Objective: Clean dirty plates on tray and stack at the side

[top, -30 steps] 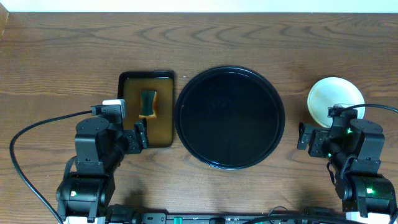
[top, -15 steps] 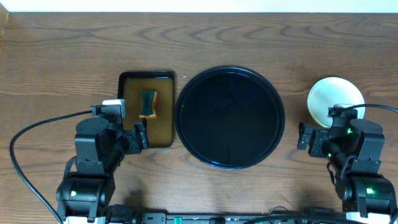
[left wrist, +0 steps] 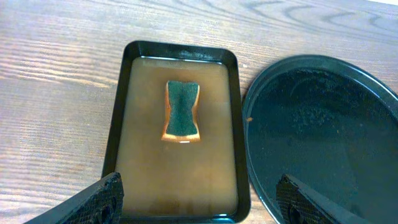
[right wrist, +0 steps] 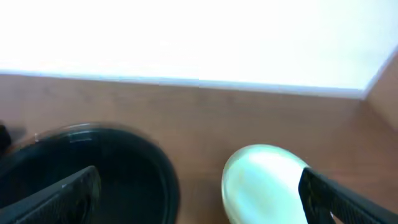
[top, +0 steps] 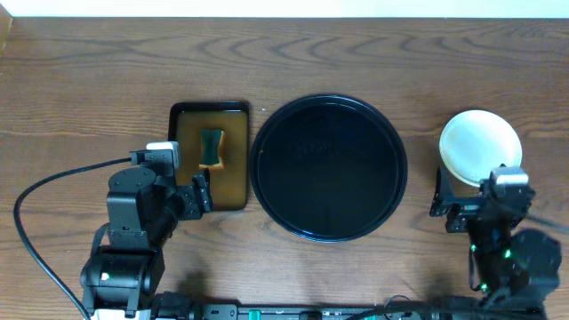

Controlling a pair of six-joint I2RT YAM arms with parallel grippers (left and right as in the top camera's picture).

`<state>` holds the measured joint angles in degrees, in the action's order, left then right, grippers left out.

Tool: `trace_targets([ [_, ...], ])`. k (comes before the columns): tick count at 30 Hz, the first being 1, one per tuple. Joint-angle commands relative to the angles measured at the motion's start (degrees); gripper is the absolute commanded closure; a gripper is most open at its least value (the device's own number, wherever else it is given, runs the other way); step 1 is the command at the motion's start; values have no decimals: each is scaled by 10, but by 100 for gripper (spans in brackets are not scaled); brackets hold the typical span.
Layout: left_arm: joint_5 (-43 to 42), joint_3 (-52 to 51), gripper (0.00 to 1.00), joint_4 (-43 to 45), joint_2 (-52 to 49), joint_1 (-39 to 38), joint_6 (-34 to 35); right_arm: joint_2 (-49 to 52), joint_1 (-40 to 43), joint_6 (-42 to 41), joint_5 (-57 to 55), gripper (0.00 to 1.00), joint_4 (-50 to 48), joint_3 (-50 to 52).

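Just ahead of the left gripper (top: 196,194), whose jaws stand spread wide with nothing between them, lies the rectangular brown tray (left wrist: 180,180). It has a green-faced sponge (left wrist: 181,110) in its far half. The sponge's long axis runs straight away from the gripper, roughly centred between the fingers in the left wrist view. Just beside that tray on the right sits the round black tray (top: 329,169), glossy and with no plate on it. The only plate in view lies well to this gripper's right, across the whole black tray, so the left arm is the farther one from it.

Beyond the right gripper (top: 453,212), ahead and a little to its right, the pale plate (top: 480,142) rests on the wood-grain tabletop (top: 89,80), apart from the black tray's rim. The black tray lies ahead and to this gripper's left. From above I cannot tell whether more plates lie stacked under the pale one, and the right wrist view is too blurred to settle it. Being round, the plate has no long axis to line up with. The right gripper's jaws are also spread wide and hold nothing. By my reading the right arm is plainly the nearer one, and any reach for the plate would go forward and slightly rightward from where it hovers
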<state>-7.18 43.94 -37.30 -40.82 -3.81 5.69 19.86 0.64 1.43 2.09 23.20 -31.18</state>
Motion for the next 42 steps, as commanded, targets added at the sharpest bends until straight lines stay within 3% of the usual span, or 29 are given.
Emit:
trace_targets([
  [1,-3,-3,21,1,0,1,-10,-51,-17,25,-6,1,-64,72],
  [3,-3,-3,21,1,0,1,-10,-102,-19,20,-5,1,-159,150],
  [12,-3,-3,21,1,0,1,-10,-196,-18,29,-14,1,-290,283],
  [15,-3,-3,20,1,0,1,-10,-196,-19,34,-13,1,-290,306],
  [19,-3,-3,20,1,0,1,-10,-196,-19,33,3,1,-192,309],
  [42,-3,-3,21,1,0,1,-10,-193,-18,14,3,1,-191,309],
])
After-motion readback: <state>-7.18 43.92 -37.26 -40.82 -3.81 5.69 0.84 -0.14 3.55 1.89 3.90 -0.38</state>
